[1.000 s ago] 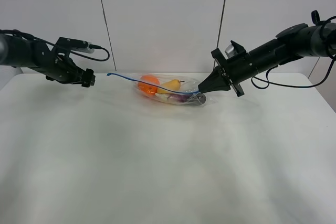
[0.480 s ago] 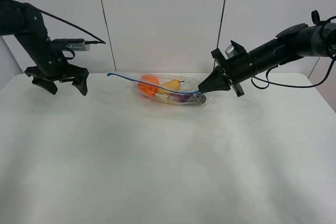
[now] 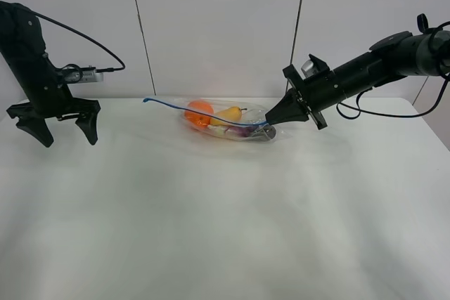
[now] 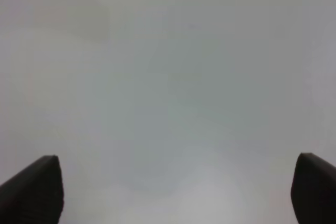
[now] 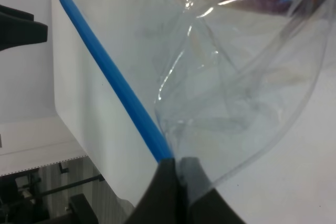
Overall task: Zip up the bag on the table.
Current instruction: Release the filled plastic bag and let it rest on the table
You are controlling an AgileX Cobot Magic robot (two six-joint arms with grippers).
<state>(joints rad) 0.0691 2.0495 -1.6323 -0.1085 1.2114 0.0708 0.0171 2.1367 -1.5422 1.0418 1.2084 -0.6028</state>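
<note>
The clear zip-lock bag (image 3: 228, 123) lies on the white table (image 3: 211, 216) at the back middle, with orange, yellow and dark purple produce inside. Its blue zip strip (image 3: 184, 109) runs from the bag's right end out to the left, above the table. My right gripper (image 3: 270, 123) is shut on the strip's right end; the right wrist view shows the fingers (image 5: 167, 192) pinching the blue strip (image 5: 105, 69) and clear plastic (image 5: 236, 108). My left gripper (image 3: 63, 135) is open, pointing down over the table's far left, well apart from the bag; its wrist view shows two fingertips (image 4: 37, 192) over bare table.
A grey panelled wall (image 3: 218, 26) stands behind the table. Cables hang from both arms. The table's left edge lies just by my left arm (image 3: 31, 54).
My left arm has swung left and turned its gripper downward, still wide open, away from the strip's free end. The right gripper and the bag have not moved.
</note>
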